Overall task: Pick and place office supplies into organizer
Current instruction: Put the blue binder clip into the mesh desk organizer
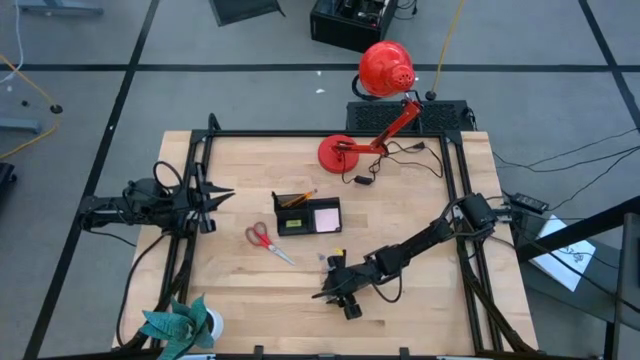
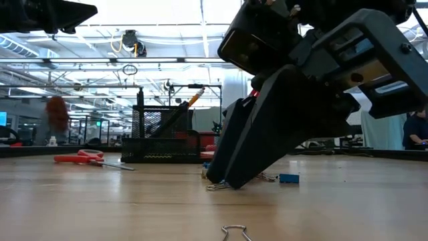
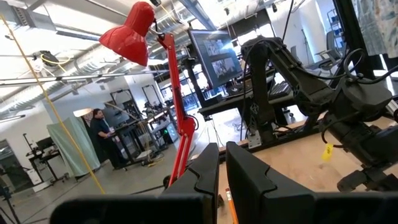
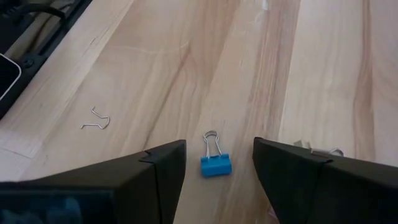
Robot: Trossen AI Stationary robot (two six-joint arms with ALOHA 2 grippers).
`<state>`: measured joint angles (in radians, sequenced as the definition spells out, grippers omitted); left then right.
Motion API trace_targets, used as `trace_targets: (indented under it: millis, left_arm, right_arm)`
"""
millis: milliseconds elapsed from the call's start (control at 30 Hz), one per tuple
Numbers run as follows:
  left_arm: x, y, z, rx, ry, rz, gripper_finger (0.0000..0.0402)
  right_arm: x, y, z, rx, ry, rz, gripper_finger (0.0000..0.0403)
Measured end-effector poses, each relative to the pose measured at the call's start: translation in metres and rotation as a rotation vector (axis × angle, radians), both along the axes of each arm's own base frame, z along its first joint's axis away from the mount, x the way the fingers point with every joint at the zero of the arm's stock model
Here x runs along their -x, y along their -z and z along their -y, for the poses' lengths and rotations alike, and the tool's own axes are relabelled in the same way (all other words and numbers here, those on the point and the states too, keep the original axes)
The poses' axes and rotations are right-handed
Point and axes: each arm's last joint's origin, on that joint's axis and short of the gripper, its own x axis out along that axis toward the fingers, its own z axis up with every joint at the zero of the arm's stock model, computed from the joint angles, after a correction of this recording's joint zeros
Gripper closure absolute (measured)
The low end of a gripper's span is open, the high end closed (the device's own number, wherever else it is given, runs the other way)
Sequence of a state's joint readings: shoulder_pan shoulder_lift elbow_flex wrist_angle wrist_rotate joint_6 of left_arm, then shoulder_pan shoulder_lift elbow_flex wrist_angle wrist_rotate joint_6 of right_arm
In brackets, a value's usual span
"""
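My right gripper (image 4: 217, 163) stands fingers wide, straddling a blue binder clip (image 4: 215, 164) at lower centre; the overhead view hides that clip. Organizer (image 1: 307, 213) sits mid-frame overhead, scissors (image 1: 264, 239) just left. Left gripper (image 3: 221, 177), fingers narrowly parted, waits at left.

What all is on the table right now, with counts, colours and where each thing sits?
organizer: one, black, table centre, pens and a pencil standing in it
notepad: one, pink, right part of the organizer
scissors: one pair, red-handled, left of and nearer than the organizer
binder clips: at least two, one blue, on the wood between the right pincer's fingers, and one yellow, close by
wire clip: one, silver, loose on the wood near the blue one
lamp: one, red, base at the far edge
plant: one, teal, near left corner
left pincer: left side, raised, idle
right pincer: open, low over the blue binder clip
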<state>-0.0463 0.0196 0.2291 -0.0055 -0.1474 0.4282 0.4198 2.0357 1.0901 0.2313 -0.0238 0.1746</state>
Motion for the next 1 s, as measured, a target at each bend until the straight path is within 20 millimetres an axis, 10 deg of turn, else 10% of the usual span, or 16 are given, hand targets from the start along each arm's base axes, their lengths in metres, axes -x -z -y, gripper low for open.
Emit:
trace_targets:
  millis: [1000]
  left_arm:
    - [0.0,0.0,-0.0001,-0.002,-0.003,0.0,0.0366]
  right_arm:
    - [0.0033,0.0001,0.0005,-0.005,-0.024,-0.036,0.0334]
